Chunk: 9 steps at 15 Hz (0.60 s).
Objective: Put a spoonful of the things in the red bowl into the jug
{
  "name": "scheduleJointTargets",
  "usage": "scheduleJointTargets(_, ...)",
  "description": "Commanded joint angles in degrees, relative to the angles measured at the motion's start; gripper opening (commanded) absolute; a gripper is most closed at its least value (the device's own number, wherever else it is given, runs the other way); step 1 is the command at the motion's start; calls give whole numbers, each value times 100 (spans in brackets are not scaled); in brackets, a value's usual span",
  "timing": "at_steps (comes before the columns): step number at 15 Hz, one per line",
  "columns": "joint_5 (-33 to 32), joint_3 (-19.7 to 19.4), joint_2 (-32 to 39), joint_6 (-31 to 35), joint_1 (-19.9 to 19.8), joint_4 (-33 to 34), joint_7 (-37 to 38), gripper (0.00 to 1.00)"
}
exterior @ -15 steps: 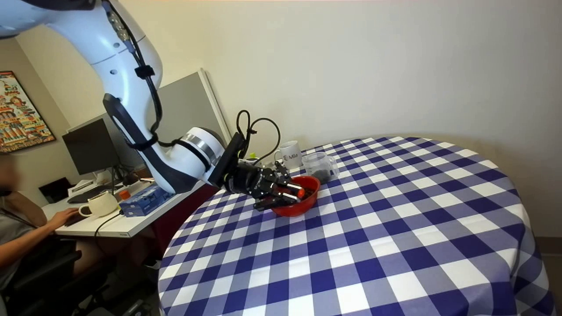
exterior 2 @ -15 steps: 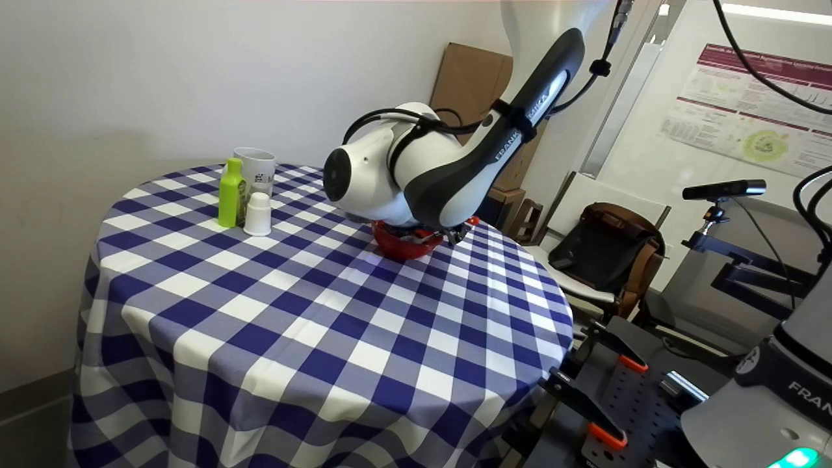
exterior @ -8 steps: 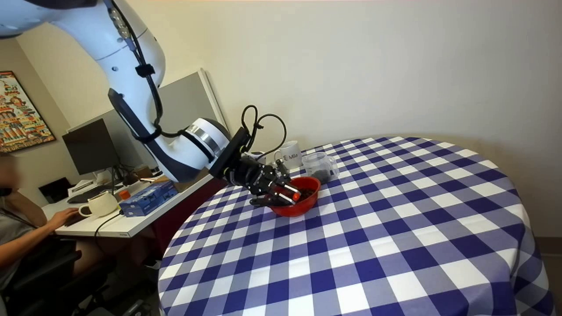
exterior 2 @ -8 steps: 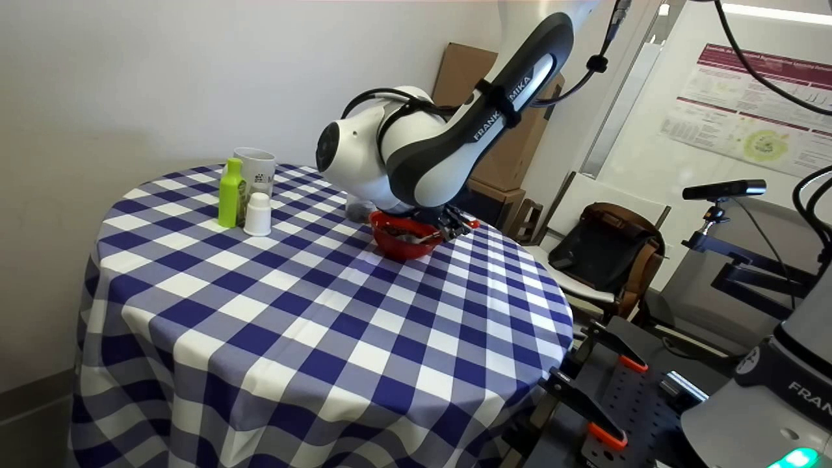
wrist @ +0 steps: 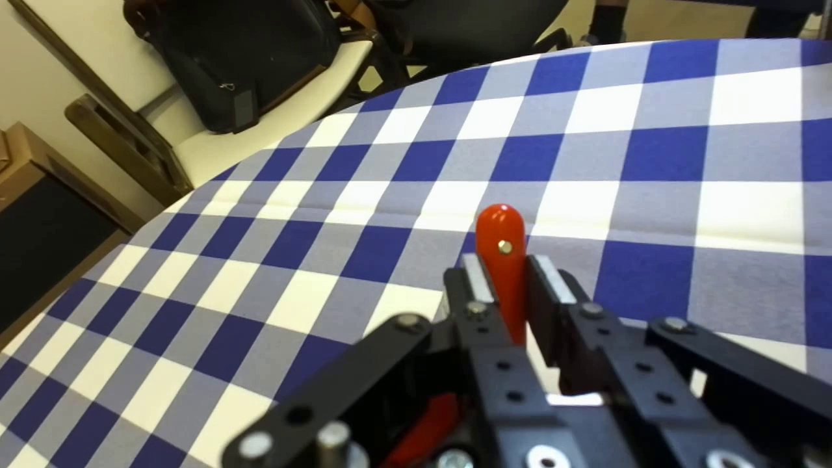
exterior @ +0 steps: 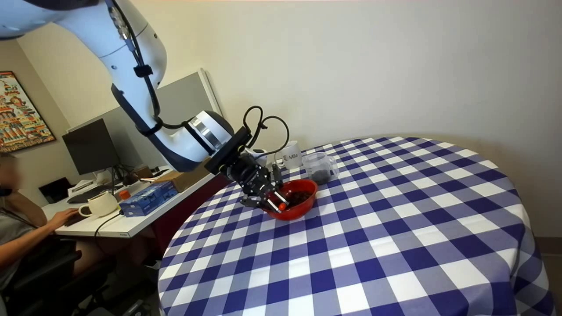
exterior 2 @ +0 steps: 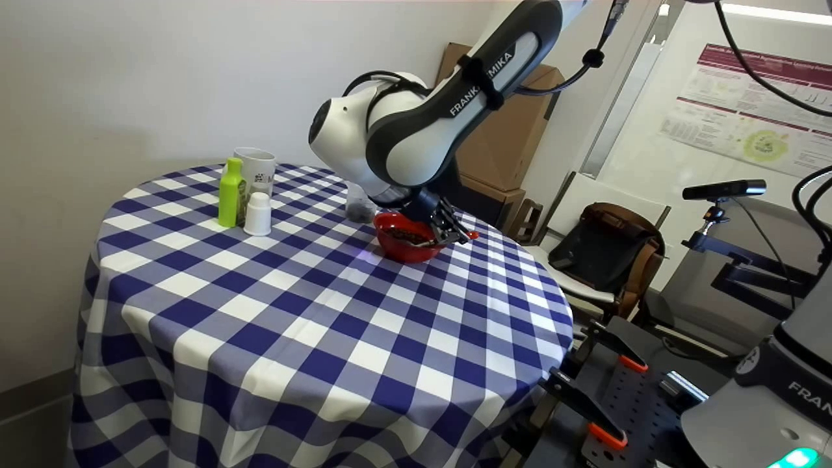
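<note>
My gripper (exterior: 279,202) is shut on the red handle of a spoon (wrist: 502,260); the handle's rounded end sticks out past the fingertips in the wrist view. The handle end also shows in an exterior view (exterior 2: 473,234). The red bowl (exterior: 295,214) stands on the table just under the gripper and holds small dark brown things (exterior: 300,197). The spoon's pale front part (exterior 2: 426,244) reaches into the bowl (exterior 2: 404,252); whether it carries anything cannot be told. The clear jug (exterior: 312,161) stands just behind the bowl, with dark stuff low inside. It also shows in an exterior view (exterior 2: 359,203).
A white mug (exterior: 291,154) stands beside the jug, near the wall. A green bottle (exterior 2: 229,195) and a white stacked-cup-like item (exterior 2: 258,218) stand near another white mug-like container (exterior 2: 255,170). The checkered tablecloth (exterior: 377,245) covers the round table.
My gripper has tilted further downward and moved back toward the bowl's near rim, with the spoon. The bowl has shifted slightly with it, and its contents show more clearly.
</note>
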Motion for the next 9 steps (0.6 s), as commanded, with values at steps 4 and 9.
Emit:
scheduleJointTargets(4, 911, -95, 154, -68, 8, 358, -283, 5)
scheduleJointTargets(9, 1627, -248, 198, -134, -45, 628, -457, 5)
